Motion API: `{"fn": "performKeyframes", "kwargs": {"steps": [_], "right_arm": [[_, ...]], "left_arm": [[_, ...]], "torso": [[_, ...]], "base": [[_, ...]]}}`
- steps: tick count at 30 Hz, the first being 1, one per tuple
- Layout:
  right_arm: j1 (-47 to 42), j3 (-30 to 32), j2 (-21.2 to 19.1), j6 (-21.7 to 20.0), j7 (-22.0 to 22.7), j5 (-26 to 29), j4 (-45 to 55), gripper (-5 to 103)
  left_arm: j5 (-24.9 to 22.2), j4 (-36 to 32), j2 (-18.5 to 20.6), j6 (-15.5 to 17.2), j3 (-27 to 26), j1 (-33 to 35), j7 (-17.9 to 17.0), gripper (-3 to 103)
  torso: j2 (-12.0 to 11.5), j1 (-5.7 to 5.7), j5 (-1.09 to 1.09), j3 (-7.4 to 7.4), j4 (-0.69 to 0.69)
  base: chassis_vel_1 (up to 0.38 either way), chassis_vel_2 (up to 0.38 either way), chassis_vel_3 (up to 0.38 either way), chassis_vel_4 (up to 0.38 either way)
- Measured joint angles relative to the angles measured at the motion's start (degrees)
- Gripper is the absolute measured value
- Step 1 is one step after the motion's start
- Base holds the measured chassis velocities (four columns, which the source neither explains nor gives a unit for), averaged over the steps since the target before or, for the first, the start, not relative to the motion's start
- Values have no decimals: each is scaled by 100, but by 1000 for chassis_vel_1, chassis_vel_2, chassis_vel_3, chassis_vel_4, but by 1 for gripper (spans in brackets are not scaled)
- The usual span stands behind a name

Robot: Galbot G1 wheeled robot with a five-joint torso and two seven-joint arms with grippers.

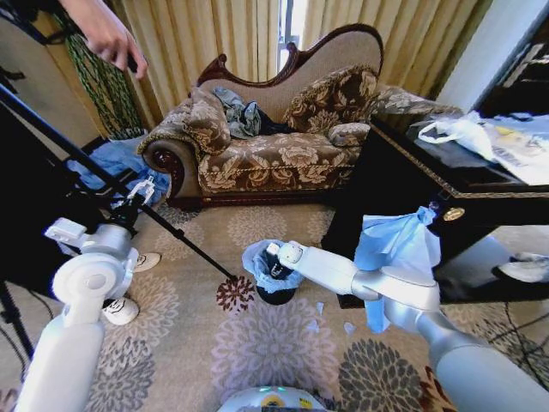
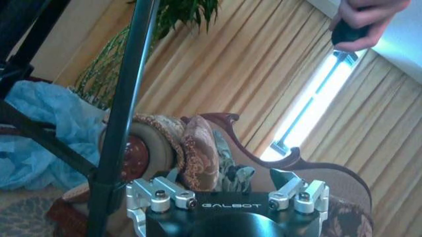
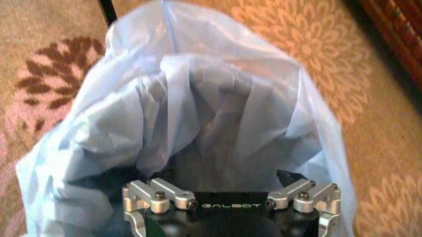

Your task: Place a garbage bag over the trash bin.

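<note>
The small black trash bin (image 1: 276, 296) stands on the patterned carpet in front of the sofa. The light-blue garbage bag (image 1: 256, 257) is draped over its top, with the mouth spread open and crinkled. In the right wrist view the garbage bag (image 3: 218, 108) fills the middle of the picture. My right gripper (image 1: 273, 263) reaches down into the bag's opening at the bin's top. My left gripper (image 1: 141, 190) is held up at the left, away from the bin, beside a black tripod leg.
A black tripod leg (image 1: 163, 227) slants down to the carpet just left of the bin. A dark table (image 1: 403, 184) at the right holds a white plastic bag (image 1: 463, 130), and a larger bunch of blue plastic (image 1: 396, 245) hangs from it. The sofa (image 1: 274, 159) stands behind. Shoes (image 1: 124, 307) lie at the left.
</note>
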Motion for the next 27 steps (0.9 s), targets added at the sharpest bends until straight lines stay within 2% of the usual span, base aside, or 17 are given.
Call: {"fn": "performKeyframes", "kwargs": {"steps": [16, 27], "right_arm": [[412, -26, -9, 5, -9, 93, 113, 100], [416, 85, 305, 112, -89, -37, -352, 100]], "left_arm": [[14, 1, -9, 5, 97, -72, -11, 97], [12, -60, -42, 4, 37, 63, -7, 97]], "torso": [[0, 0, -1, 0, -1], [0, 0, -1, 0, 0]], "base": [[0, 0, 0, 0], [0, 0, 0, 0]]}}
